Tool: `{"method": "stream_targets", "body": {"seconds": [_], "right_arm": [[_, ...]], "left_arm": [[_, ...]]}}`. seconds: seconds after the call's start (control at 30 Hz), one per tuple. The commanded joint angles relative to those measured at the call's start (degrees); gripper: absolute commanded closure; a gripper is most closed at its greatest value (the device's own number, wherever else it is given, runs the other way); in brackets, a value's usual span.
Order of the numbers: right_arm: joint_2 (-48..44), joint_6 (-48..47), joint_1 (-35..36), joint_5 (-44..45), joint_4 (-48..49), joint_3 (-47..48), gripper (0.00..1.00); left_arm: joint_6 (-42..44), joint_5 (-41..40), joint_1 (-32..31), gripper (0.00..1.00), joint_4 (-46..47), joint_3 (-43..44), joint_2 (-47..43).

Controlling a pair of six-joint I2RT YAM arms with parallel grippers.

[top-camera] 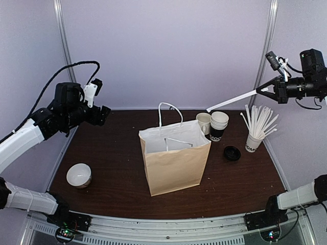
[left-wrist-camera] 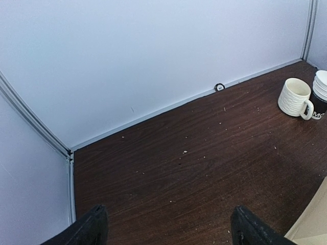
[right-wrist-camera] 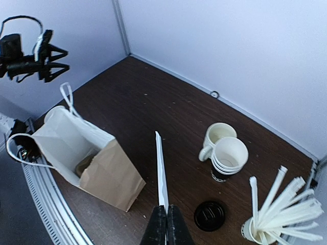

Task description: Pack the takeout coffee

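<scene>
A brown paper bag stands open mid-table, and something dark lies low inside it, too shaded to name. The takeout coffee with its lid on is not in plain view. Behind the bag, a lidless stack of white paper cups with a black lettered band stands beside a white mug. A black lid lies flat on the table to their right. High at the right, my right gripper is shut on a long white stick that points down-left toward the mug. My left gripper hangs open and empty, raised at the far left.
A paper cup of white sticks stands at the right, close to the black lid. A white round bowl sits near the table's front left corner. Pale walls enclose the table at the back and both sides.
</scene>
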Motion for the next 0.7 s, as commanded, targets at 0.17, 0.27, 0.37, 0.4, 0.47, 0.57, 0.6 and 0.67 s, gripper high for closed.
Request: {"method": "stream_targets", "body": {"seconds": [0.17,0.27,0.37,0.4,0.47,0.57,0.6,0.67], "right_arm": [[6.8,-11.3,14.4,-10.6,-11.0,11.8,1.00],[7.7,-13.5,17.1,-11.0,-13.1,13.2,1.00],[7.7,-14.7,18.5,-10.2,-13.9,13.0,1.00],[7.5,-14.7,18.7,-9.9,-13.8,12.7,1.00],[7.3,-14.8,19.4,-9.1,-13.7,12.0,1.00],[8.5,-14.7,22.2,-6.3,-13.2,11.5,1.00],[9.3,-14.7,23.6,-5.2,-13.1,11.3,1.00],[11.4,-14.7,26.7,-2.8,-12.8,11.4,1.00]], "left_arm": [[1.4,-0.8,0.7,0.14,3.3,-0.8,0.6],[1.3,-0.9,0.9,0.14,3.4,-0.8,1.2],[1.1,-0.7,1.1,0.14,3.2,-0.6,1.9],[1.1,-0.6,1.1,0.14,3.2,-0.6,2.1],[1.1,-0.5,1.2,0.14,3.2,-0.5,2.2],[1.1,-0.5,1.5,0.14,3.3,-0.5,2.2],[1.0,-0.3,1.7,0.14,3.3,-0.5,2.3],[1.0,0.1,1.8,0.14,3.3,-0.5,2.2]]}}
